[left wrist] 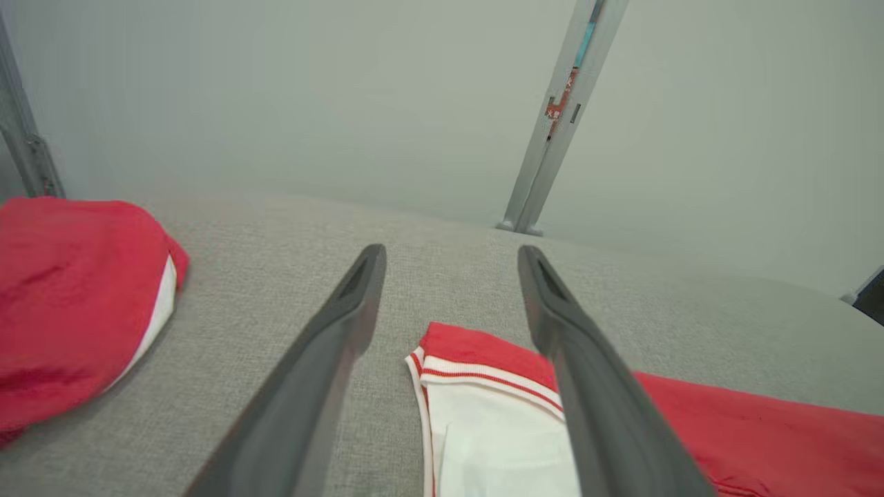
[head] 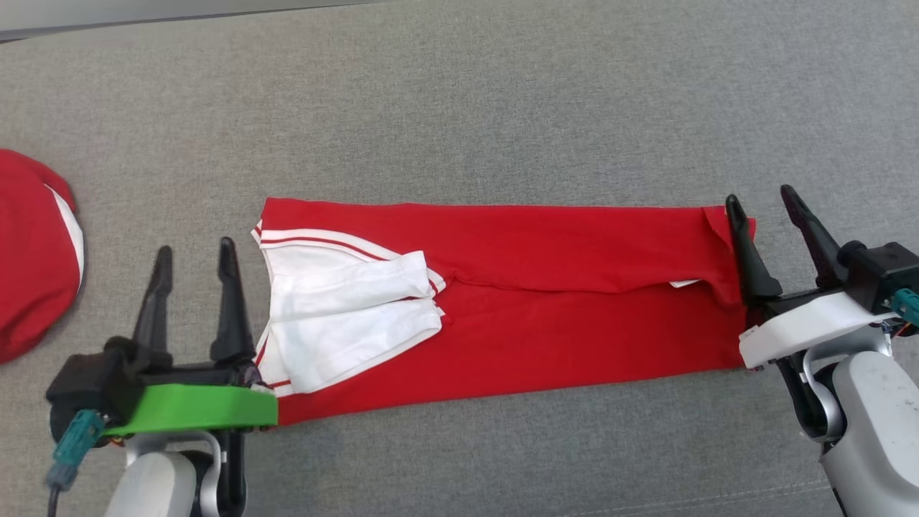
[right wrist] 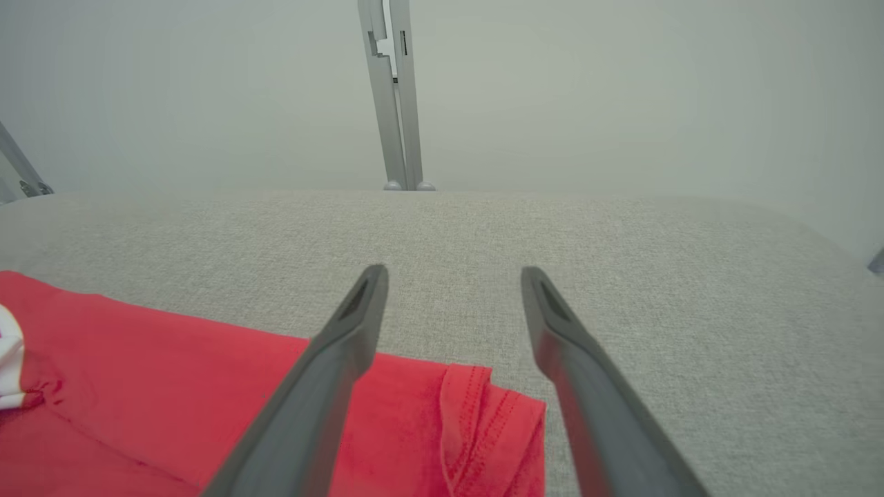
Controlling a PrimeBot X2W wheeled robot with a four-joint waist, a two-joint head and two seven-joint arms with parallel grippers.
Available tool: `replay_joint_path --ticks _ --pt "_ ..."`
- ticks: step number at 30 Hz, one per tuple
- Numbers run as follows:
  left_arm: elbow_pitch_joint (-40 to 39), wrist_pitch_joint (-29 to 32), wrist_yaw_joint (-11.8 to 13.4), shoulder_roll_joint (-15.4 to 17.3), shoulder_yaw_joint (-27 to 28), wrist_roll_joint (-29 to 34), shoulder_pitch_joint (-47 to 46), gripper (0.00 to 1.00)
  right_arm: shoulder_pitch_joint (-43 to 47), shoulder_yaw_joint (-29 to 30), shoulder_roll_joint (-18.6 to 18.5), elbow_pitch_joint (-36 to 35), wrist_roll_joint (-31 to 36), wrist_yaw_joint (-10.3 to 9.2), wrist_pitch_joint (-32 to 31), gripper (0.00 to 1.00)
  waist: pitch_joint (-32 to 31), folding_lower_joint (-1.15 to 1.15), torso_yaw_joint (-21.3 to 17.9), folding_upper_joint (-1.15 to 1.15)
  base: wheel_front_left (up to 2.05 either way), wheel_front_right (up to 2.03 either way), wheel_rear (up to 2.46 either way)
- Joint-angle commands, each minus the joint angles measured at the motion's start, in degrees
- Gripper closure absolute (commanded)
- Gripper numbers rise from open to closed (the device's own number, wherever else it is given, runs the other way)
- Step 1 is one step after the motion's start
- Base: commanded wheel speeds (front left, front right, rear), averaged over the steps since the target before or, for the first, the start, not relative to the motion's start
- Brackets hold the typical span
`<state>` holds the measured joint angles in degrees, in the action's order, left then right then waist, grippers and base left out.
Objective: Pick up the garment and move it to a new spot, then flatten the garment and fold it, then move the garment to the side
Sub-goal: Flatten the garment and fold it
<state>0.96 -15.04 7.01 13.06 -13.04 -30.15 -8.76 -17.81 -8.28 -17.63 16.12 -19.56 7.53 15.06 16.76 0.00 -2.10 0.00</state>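
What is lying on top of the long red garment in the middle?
Folded white fabric with red stripes lies on the left end of the red garment; a red flap is folded over its upper half. What lies beneath those folds is covered.

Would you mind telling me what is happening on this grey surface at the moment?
A two-armed robot is working on a red and white garment, which lies folded into a long strip on the grey cloth-covered surface. The left end effector stands open at the strip's white-sleeved end, and the right end effector stands open at the opposite end. Neither is gripping cloth. A second red garment lies bunched at the far left.
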Motion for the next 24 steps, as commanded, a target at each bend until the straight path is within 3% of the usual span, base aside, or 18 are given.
replay_joint_path --ticks 1,9,24 --pt "-1.5 -0.1 -0.1 -1.2 2.7 2.6 1.4 0.00 0.3 0.5 -0.3 0.9 0.1 -0.08 0.1 0.00 -0.1 0.00 0.0 0.00 0.00 0.00 0.00" --pt "-4.3 -0.1 -2.2 -7.7 13.6 16.0 5.4 0.00 -2.6 1.3 0.3 11.5 0.6 -0.08 -0.1 0.00 -0.3 0.00 1.5 0.00 0.00 0.00 0.00" --pt "-2.7 -0.1 -3.4 -10.1 18.2 22.9 6.8 0.00 -3.4 -1.1 2.4 27.2 -2.1 -0.09 -0.7 0.00 -0.1 0.00 2.1 0.00 0.00 0.00 0.00"
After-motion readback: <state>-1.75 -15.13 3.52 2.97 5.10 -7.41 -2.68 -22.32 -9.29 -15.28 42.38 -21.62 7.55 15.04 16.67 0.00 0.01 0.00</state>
